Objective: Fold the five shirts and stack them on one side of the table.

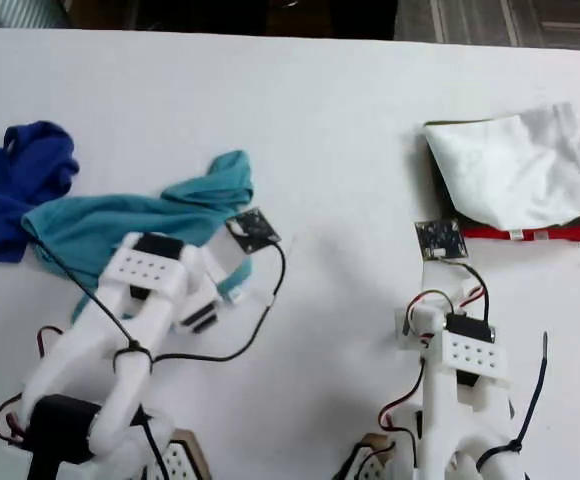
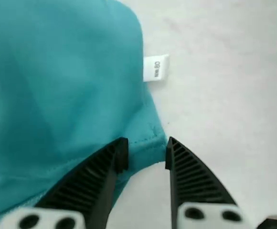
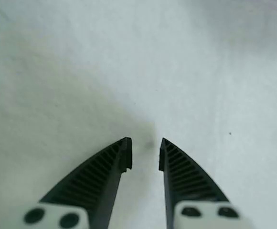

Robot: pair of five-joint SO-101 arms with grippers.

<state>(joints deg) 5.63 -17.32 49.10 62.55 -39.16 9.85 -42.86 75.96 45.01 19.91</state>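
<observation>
A crumpled teal shirt [image 1: 135, 222] lies on the left half of the white table [image 1: 330, 130]. Its hem [image 2: 143, 143] with a white label [image 2: 155, 69] reaches between the fingers of my left gripper [image 2: 146, 153], which is open and low over the cloth's edge. A blue shirt [image 1: 15, 180] lies bunched at the far left, touching the teal one. At the right edge sits a stack with a white shirt [image 1: 518, 168] on top, a red one [image 1: 530, 233] under it and a dark one peeking out at the stack's left edge. My right gripper [image 3: 144, 153] is open over bare table.
The left arm [image 1: 120, 320] stretches from the front left toward the teal shirt. The right arm [image 1: 460, 370] stands at the front right, its wrist just short of the stack. Bare table lies between the arms and along the far side.
</observation>
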